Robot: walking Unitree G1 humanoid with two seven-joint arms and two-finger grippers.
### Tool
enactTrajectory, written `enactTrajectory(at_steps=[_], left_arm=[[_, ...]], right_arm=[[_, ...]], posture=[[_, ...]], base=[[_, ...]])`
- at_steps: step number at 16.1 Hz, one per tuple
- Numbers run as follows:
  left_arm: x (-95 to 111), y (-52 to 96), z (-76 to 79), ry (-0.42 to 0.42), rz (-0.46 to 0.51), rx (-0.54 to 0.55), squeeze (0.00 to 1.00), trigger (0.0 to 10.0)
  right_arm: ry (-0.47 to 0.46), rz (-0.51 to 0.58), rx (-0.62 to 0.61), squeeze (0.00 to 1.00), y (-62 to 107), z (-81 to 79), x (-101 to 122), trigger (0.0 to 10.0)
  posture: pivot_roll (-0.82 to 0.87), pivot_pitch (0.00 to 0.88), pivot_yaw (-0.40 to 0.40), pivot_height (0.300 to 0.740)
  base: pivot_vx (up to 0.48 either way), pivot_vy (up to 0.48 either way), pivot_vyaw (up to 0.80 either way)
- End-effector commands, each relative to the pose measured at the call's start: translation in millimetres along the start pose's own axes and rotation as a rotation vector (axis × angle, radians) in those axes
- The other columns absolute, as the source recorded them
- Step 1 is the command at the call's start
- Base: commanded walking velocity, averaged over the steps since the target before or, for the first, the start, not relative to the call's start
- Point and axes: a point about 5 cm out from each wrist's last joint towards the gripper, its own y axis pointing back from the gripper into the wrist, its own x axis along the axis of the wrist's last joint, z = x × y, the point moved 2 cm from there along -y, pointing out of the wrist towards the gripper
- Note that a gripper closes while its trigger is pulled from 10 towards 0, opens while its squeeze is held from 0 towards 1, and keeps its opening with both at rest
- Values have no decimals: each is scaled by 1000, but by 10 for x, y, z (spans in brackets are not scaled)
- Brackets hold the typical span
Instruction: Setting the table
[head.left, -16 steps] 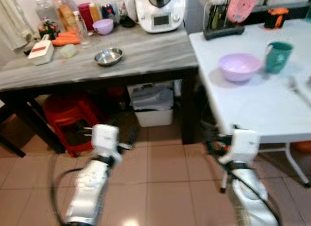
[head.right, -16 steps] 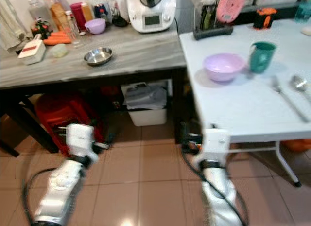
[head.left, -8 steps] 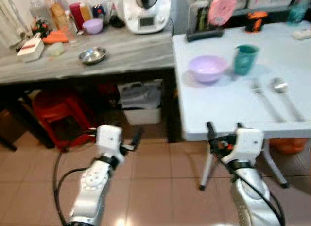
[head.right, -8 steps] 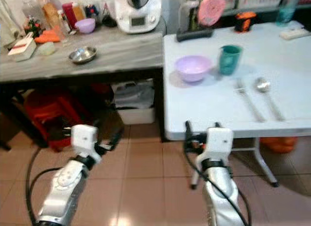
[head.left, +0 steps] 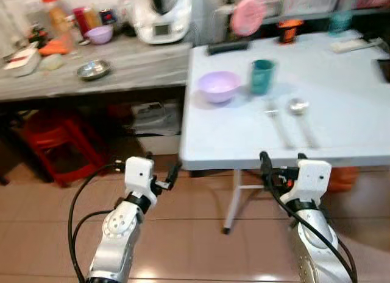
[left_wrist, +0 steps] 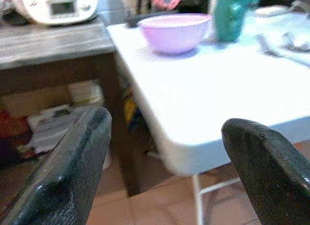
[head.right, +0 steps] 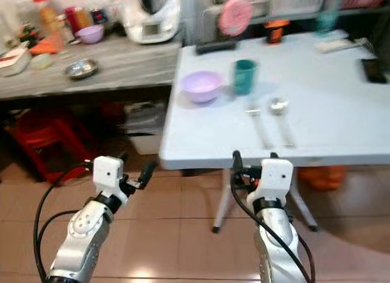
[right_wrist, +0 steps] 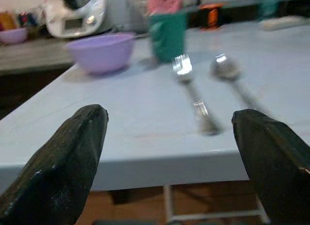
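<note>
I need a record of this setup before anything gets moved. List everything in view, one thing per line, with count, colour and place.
white table: 1, white, ahead of the robot, to the right
bowl: 1, lilac, on the white table's near left part
cup: 1, green, just right of the bowl
fork: 1, silver, in front of the cup
spoon: 1, silver, beside the fork on its right
grey counter: 1, grey top, left of the white table
steel bowl: 1, silver, on the grey counter
white appliance: 1, white, back of the grey counter
red stool: 1, red, under the grey counter
left gripper: 1, white with black fingers, open, low before the table edge
right gripper: 1, white with black fingers, open, at the table's near edge
</note>
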Motion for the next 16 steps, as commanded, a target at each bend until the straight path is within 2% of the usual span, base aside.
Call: enactTrajectory(at_steps=[1,6,10,16], left_arm=[[-4,44,-117,-4,-7,25,0,10000],[31,44,-155,28,11,17,0,10000],[47,40,-91,59,23,-22,0,10000],[69,28,-46,79,35,-53,0,10000]], right_arm=[[-19,0,20,0,2,-91,5,10000],[-8,23,37,0,1,-113,42,10000],[-18,27,21,0,2,-99,50,10000],[4,35,28,0,-6,-105,72,10000]], posture=[[-83,34,126,740],[-82,33,128,740],[-86,31,129,740],[-87,34,128,740]], base=[[0,0,0],[0,0,0],[0,0,150],[321,0,0]])
